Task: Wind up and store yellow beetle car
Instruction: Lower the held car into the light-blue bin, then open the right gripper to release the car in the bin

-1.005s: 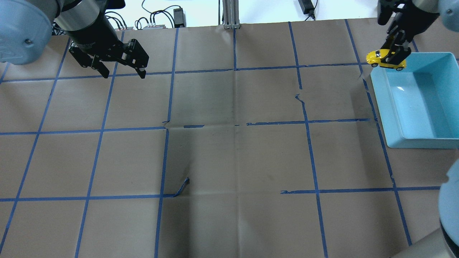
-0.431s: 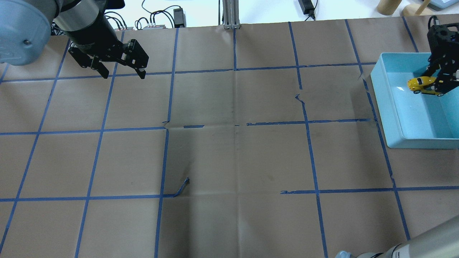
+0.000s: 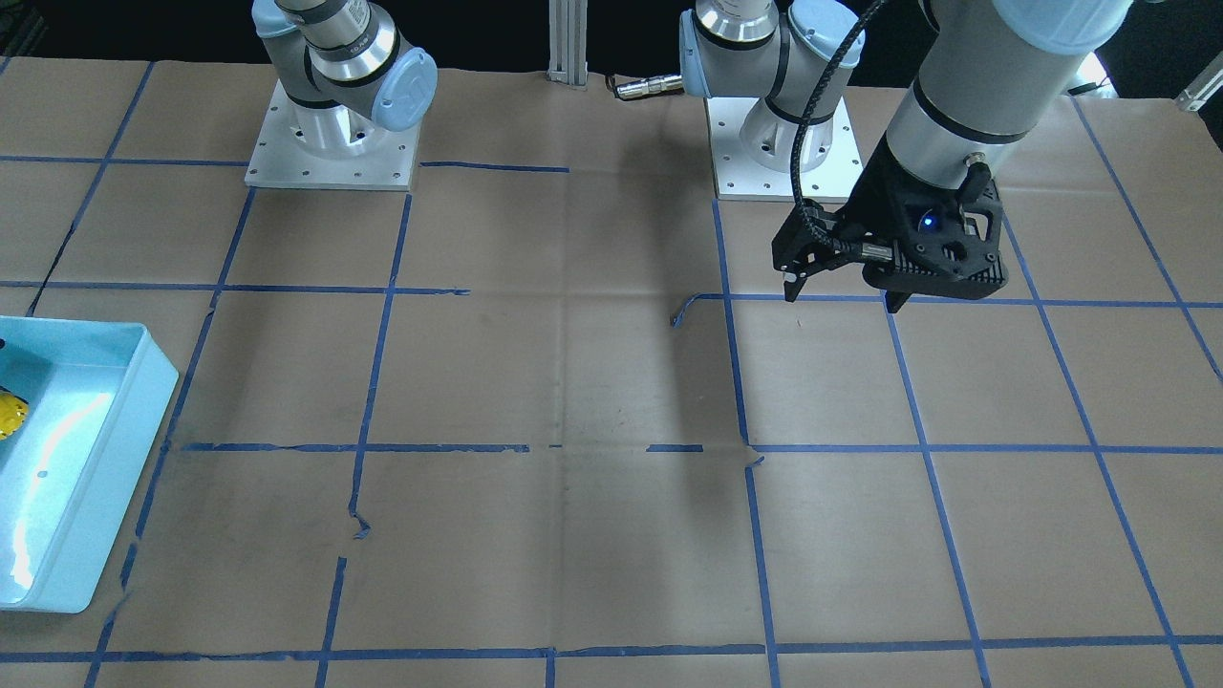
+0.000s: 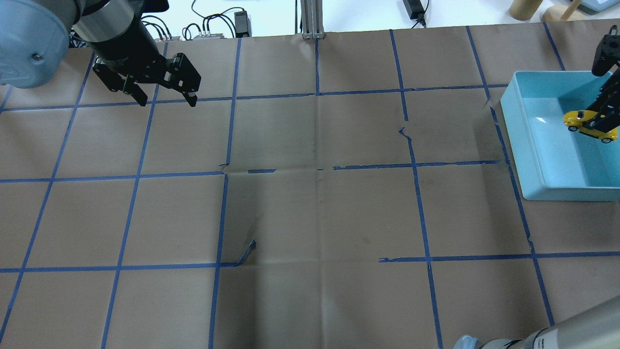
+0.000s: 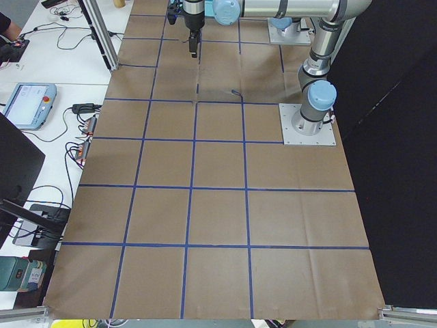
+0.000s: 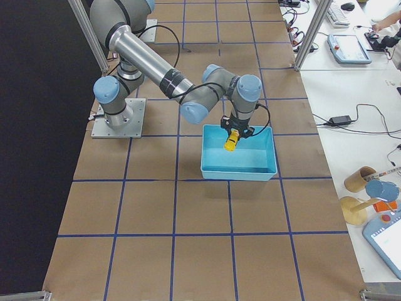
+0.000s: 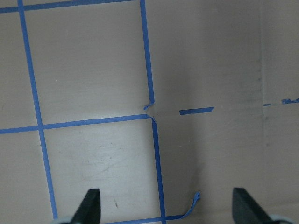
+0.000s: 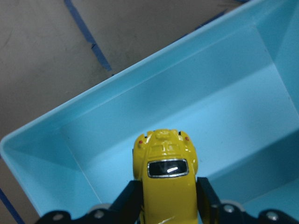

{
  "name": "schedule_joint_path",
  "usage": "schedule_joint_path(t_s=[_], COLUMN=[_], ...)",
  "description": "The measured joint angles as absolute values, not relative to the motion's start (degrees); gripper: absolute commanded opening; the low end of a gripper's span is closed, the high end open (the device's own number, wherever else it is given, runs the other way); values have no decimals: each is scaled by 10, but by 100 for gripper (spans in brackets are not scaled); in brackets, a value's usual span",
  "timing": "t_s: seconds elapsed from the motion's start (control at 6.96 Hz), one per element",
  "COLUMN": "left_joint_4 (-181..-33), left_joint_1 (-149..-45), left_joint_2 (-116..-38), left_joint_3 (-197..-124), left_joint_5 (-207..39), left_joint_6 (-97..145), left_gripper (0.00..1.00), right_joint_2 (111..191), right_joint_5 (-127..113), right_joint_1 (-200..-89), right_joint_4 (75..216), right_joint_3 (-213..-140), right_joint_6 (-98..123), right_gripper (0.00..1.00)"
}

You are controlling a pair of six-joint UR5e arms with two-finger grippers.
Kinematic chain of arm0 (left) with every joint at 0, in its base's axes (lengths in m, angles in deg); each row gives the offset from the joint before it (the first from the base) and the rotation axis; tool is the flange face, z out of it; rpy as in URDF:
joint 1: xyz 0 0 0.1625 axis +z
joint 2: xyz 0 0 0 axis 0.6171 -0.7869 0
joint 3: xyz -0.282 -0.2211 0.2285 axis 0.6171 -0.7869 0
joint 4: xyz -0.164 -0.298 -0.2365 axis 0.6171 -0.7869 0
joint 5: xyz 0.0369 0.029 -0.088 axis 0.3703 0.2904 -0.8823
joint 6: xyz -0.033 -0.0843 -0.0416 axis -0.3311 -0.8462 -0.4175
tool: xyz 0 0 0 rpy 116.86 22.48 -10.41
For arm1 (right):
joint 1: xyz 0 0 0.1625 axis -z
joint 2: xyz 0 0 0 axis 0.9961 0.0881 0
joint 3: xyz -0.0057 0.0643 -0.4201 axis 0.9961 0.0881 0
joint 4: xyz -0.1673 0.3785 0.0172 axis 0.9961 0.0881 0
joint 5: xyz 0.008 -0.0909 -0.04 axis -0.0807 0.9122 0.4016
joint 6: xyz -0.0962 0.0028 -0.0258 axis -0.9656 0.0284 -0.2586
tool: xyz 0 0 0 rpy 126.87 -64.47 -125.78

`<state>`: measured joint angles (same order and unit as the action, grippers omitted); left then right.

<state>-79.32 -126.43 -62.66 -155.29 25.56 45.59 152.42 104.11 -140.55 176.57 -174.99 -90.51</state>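
Observation:
The yellow beetle car (image 4: 587,123) is clamped between the fingers of my right gripper (image 4: 595,127), over the inside of the light-blue bin (image 4: 520,150) at the table's right edge. In the right wrist view the car (image 8: 166,182) is held level, roof up, with a black finger (image 8: 133,198) on each side. I cannot tell whether it touches the floor. The front view shows only a yellow sliver (image 3: 10,413) in the bin (image 3: 115,459). My left gripper (image 4: 168,99) hangs open and empty above the far left of the table (image 3: 841,301).
Brown paper with a blue tape grid covers the table. A loose curl of tape (image 4: 247,252) lifts near the middle. Cables and power bricks (image 4: 242,22) lie beyond the far edge. Wooden pieces (image 4: 525,8) stand behind the bin. Two arm bases (image 3: 330,143) stand at the robot's side.
My right gripper has carried the car from above the bin's far left corner to the right, over the bin's inside. The left arm has not moved.

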Motion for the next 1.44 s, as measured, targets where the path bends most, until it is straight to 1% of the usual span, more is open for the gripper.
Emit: schedule_joint_path(t_s=[0.43, 0.72, 0.86, 1.01, 1.15, 1.29, 1.44], left_joint_4=[-793, -793, -793, -792, -792, -792, -792], left_joint_1=[-1264, -1265, -1265, -1265, -1265, -1265, -1264], left_joint_2=[-627, -628, -630, -630, -630, -630, -630], left_joint_3=[-1552, -1551, -1550, -1550, -1550, -1551, -1552], left_joint_5=[256, 256, 256, 256, 256, 255, 255], left_joint_6=[456, 456, 456, 456, 457, 457, 457], left_gripper=[100, 100, 100, 100, 100, 100, 100], right_joint_2=[1514, 1483, 1465, 1455, 1452, 1451, 1452], right_joint_5=[1050, 1062, 1064, 1064, 1063, 1060, 1057], right_joint_1=[-1402, -1396, -1390, -1387, -1386, -1386, -1387], right_joint_4=[1792, 1826, 1866, 1904, 1929, 1939, 1941], right_joint_3=[-1753, -1763, -1777, -1795, -1808, -1813, -1813], right_joint_6=[-570, -380, -346, -330, -323, -321, -321], right_gripper=[25, 26, 31, 48, 97, 100, 100])
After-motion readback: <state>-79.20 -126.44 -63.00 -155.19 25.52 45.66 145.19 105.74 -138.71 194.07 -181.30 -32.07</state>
